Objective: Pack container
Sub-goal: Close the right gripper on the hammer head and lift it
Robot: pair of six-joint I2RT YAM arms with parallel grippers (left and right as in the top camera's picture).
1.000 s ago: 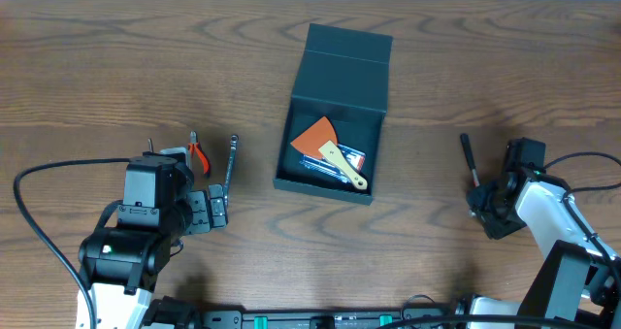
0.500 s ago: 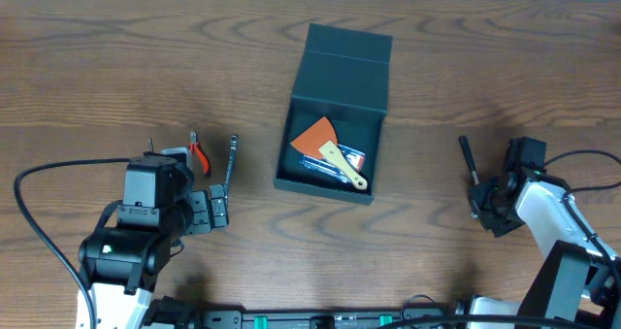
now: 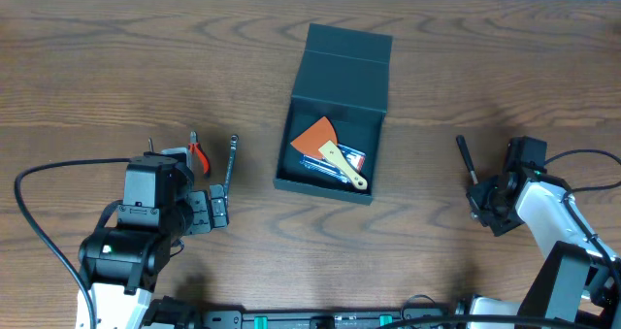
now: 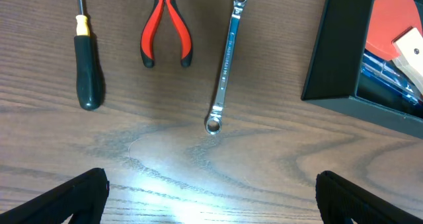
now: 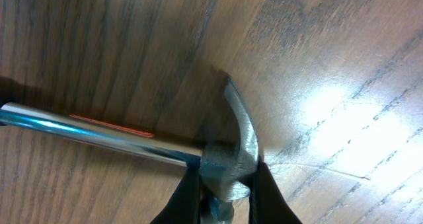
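The dark teal container [image 3: 339, 69] stands open at the table's middle, lid flap leaning back. Inside lie an orange scraper [image 3: 317, 135] with a wooden handle and a blue pack. Its corner also shows in the left wrist view [image 4: 337, 45]. My right gripper [image 3: 484, 200] is at the right, shut on the steel head of a hammer [image 5: 232, 151]; the hammer's black handle [image 3: 466, 160] points toward the far side. The right wrist view shows my gripper [image 5: 228, 192] clamping the head just over the wood. My left gripper [image 4: 211, 197] is open and empty, short of the tools.
A silver wrench [image 4: 225, 59], red-handled pliers [image 4: 166, 29] and a dark-handled screwdriver [image 4: 86, 65] lie on the wood left of the container, ahead of the left gripper. Cables run from both arms near the front edge.
The right gripper has shifted the hammer slightly; its handle tip has moved a little to the left. The left arm and the container have not moved.
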